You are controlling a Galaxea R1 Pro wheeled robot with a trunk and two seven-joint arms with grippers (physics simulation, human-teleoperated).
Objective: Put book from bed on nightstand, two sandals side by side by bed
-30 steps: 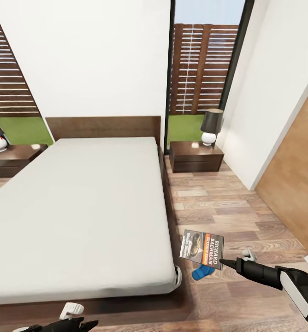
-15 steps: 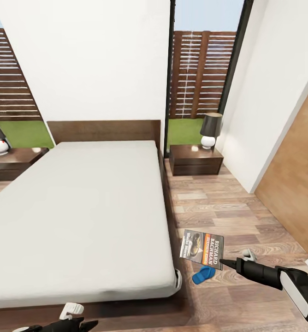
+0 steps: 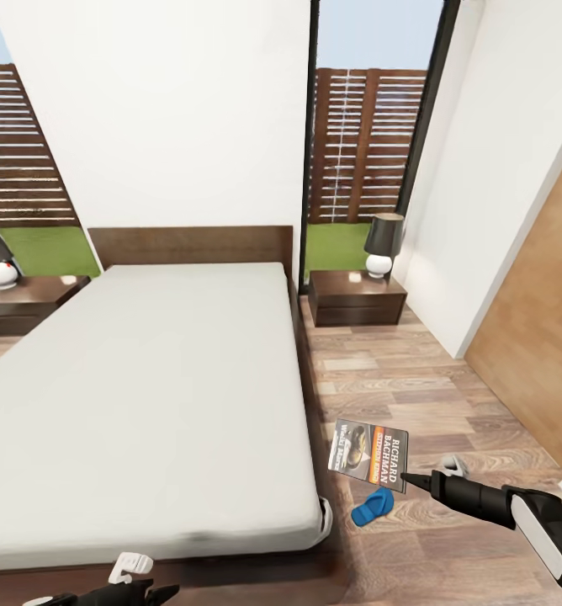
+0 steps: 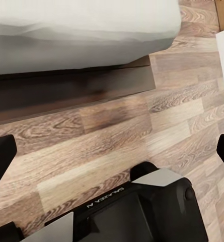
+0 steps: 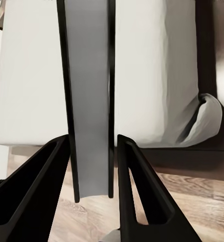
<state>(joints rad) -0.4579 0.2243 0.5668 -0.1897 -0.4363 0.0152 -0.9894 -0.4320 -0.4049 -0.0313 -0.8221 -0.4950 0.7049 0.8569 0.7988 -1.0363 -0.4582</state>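
My right gripper [image 3: 404, 479] is shut on the book [image 3: 368, 453], holding it upright above the floor just right of the bed [image 3: 146, 396]. Seen from the right wrist, the book's grey edge [image 5: 91, 101] stands between the two black fingers [image 5: 137, 191], with the white mattress [image 5: 157, 75] behind. A blue sandal [image 3: 372, 507] lies on the floor under the book, by the bed's near right corner. One nightstand [image 3: 357, 297] stands right of the headboard, another nightstand [image 3: 20, 299] at the left. My left gripper [image 3: 129, 581] hangs open low at the bed's foot; in its wrist view the left gripper [image 4: 112, 151] faces bare floor.
Each nightstand carries a black-shaded lamp [image 3: 384, 240]. A white wall [image 3: 483, 210] and a wooden panel [image 3: 542, 353] bound the floor strip [image 3: 399, 379] right of the bed. The robot's base [image 4: 137, 212] shows below the left wrist, near the bed frame [image 4: 66, 91].
The whole head view has shifted, so the camera moved: bed and nightstands sit slightly lower and farther. More of the sandal shows below the book. The book stays in the right gripper.
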